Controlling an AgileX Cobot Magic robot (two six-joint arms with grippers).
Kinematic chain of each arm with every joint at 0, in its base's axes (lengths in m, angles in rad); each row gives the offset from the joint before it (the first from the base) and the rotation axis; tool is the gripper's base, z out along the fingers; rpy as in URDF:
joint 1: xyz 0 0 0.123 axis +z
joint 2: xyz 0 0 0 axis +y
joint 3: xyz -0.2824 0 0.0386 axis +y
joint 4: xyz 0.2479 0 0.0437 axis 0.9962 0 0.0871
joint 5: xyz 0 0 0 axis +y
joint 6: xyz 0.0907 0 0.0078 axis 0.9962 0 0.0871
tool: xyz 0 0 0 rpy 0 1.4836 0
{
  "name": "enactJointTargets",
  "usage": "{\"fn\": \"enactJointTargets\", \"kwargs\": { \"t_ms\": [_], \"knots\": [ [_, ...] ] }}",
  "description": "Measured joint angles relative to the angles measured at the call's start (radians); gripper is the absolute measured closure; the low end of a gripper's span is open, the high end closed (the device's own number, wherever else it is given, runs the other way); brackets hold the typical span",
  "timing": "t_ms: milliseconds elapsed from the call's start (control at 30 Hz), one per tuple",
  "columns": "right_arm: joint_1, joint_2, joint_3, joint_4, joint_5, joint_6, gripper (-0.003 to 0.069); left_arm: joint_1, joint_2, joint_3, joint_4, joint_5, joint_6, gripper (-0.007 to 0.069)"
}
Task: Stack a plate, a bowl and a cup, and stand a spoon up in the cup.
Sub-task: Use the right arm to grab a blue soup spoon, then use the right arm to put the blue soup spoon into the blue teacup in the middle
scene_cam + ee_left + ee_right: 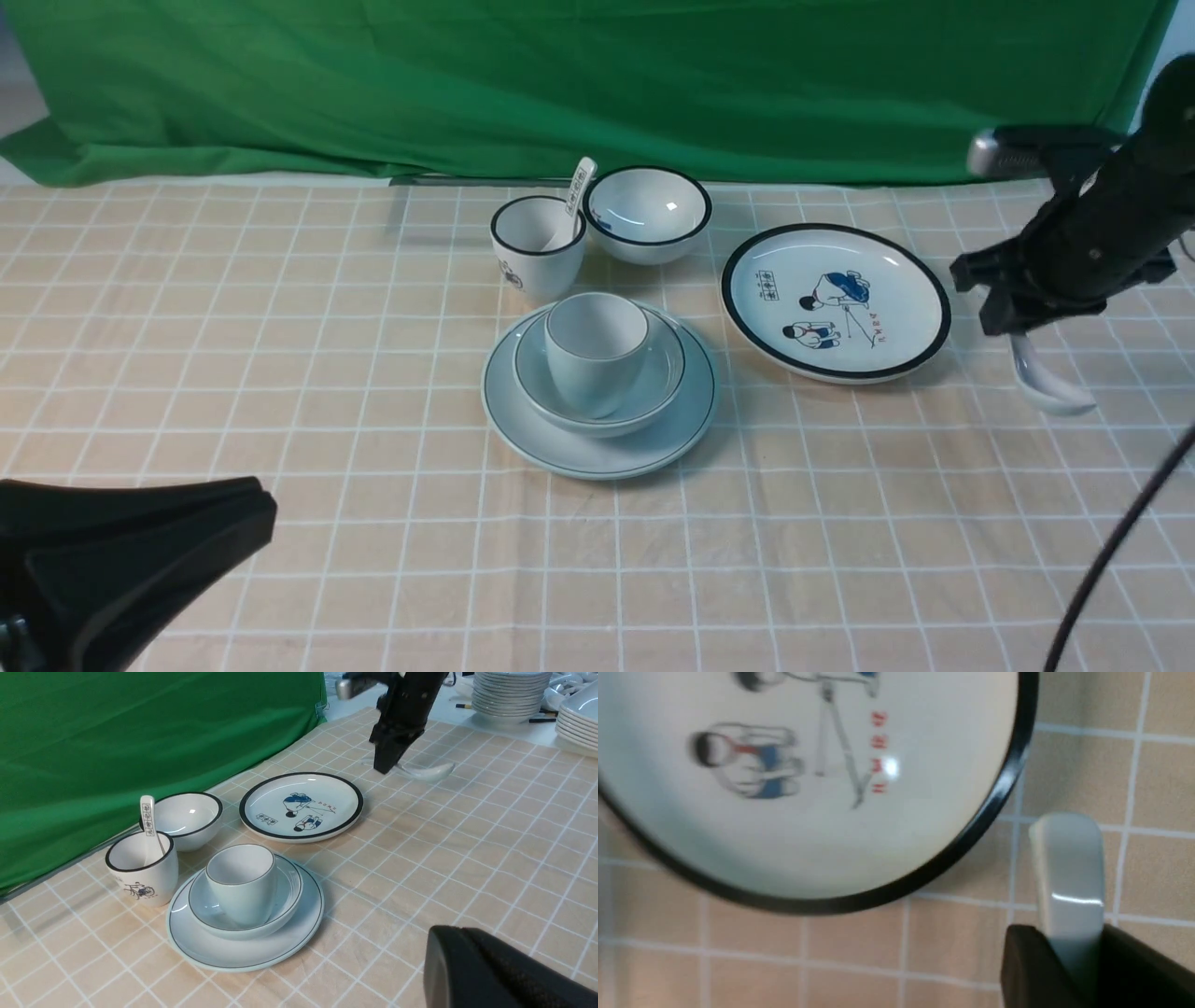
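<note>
Got the spoon (1050,387) pinched by its handle in the right gripper (1013,327). Jaws clenched on it, with dark fingers (1027,961) either side of the pale handle in the right wrist view. Seeing the scoop end hang below and just past the fingertips, low over the checked tablecloth (840,560). Can't tell whether touching the cloth or just clear of it.

Found the cartoon plate (896,280) directly to that gripper's left, flat on the cloth, near the spoon but apart from it.

Further left of the gripper, past the cartoon plate and well apart: the plate (597,453), the bowl (665,373) seated in it, the cup (593,359) upright in the bowl.

Beyond that stack, also to the gripper's left: a white printed cup (537,257) with a printed spoon (581,187) leaning in it, and just beside it a black-rimmed bowl (649,215). Can't tell if touching.

Catching only a black part of the left gripper (215,527), low near the robot. Clenched shut on nothing. Stack ahead of it and to its right, well apart.

Green backdrop (560,84) beyond everything. Piles of white plates (509,695) behind the right gripper in the left wrist view.
</note>
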Motion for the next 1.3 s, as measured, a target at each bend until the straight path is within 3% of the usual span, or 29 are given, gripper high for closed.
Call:
{"fn": "enactJointTargets", "kwargs": {
  "t_ms": [67, 167, 267, 367, 433, 500, 633, 800, 1300],
  "knots": [
    [0.034, -0.110, 0.085, 0.048, -0.094, -0.036, 0.0494, 0.000, 0.000, 0.000, 0.003, 0.000, 0.000, 0.0624],
    [0.193, -0.304, 0.351, 0.172, -0.530, -0.131, 0.0494, 0.000, 0.000, 0.000, 0.004, 0.000, 0.000, 0.0624],
    [0.361, -0.372, 0.522, 0.198, -0.915, -0.139, 0.0494, 0.000, 0.000, 0.000, 0.003, 0.000, 0.000, 0.0624],
    [0.500, -0.359, 0.599, 0.175, -1.255, -0.111, 0.0494, 0.000, 0.000, 0.000, 0.006, 0.000, -0.002, 0.0624],
    [0.581, -0.309, 0.600, 0.092, -1.438, -0.074, 0.0494, 0.000, 0.000, 0.000, 0.007, 0.000, -0.004, 0.0624],
    [0.608, -0.248, 0.566, 0.021, -1.524, -0.024, 0.0494, 0.000, 0.000, 0.000, 0.007, -0.001, -0.005, 0.0624],
    [0.617, -0.086, 0.448, -0.080, -1.559, 0.115, 0.0494, 0.000, 0.000, 0.000, 0.007, -0.001, -0.006, 0.0624],
    [0.617, 0.069, 0.318, -0.116, -1.558, 0.177, 0.0494, 0.000, 0.000, 0.000, 0.007, -0.001, -0.006, 0.0624],
    [0.611, 0.213, 0.277, -0.119, -1.560, 0.177, 0.0474, 0.000, 0.000, 0.000, 0.007, 0.000, -0.007, 0.0624]
  ]
}}
